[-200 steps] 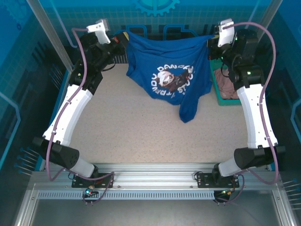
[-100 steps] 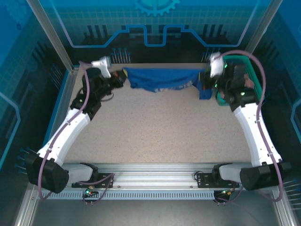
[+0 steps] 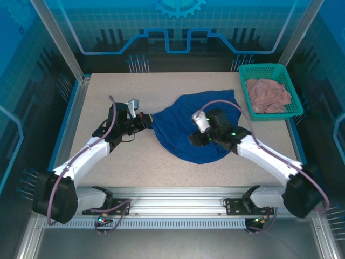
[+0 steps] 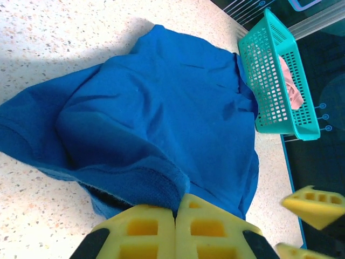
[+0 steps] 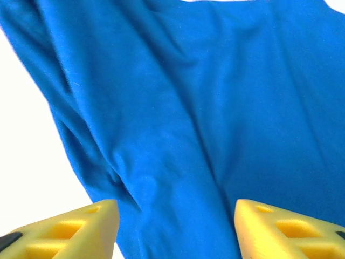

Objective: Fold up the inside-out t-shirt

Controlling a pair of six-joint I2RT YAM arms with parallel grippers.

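Note:
The inside-out t-shirt [image 3: 183, 116] lies spread in a rumpled blue heap on the middle of the table, plain side up. My left gripper [image 3: 147, 120] is well above the table at the shirt's raised left edge, shut on a thick fold of its hem [image 4: 156, 181]. In the left wrist view the gripper [image 4: 175, 202] has both yellow fingers pressed together with cloth pinched at their tips. My right gripper [image 3: 193, 138] hovers over the shirt's near middle. Its jaws stand wide apart in the right wrist view [image 5: 175, 226], with only flat blue fabric [image 5: 205, 108] beneath and nothing between them.
A teal basket [image 3: 284, 68] with a dusty-pink cloth [image 3: 268, 94] in it stands at the back right corner, just beyond the shirt's right edge. It appears again in the left wrist view [image 4: 264, 65]. Bare speckled tabletop [image 3: 118, 91] lies left of and in front of the shirt.
Both arms swung down and toward the near side from the back of the table. The shirt, held stretched in the air before, now lies on the table. The right gripper has let go and opened.

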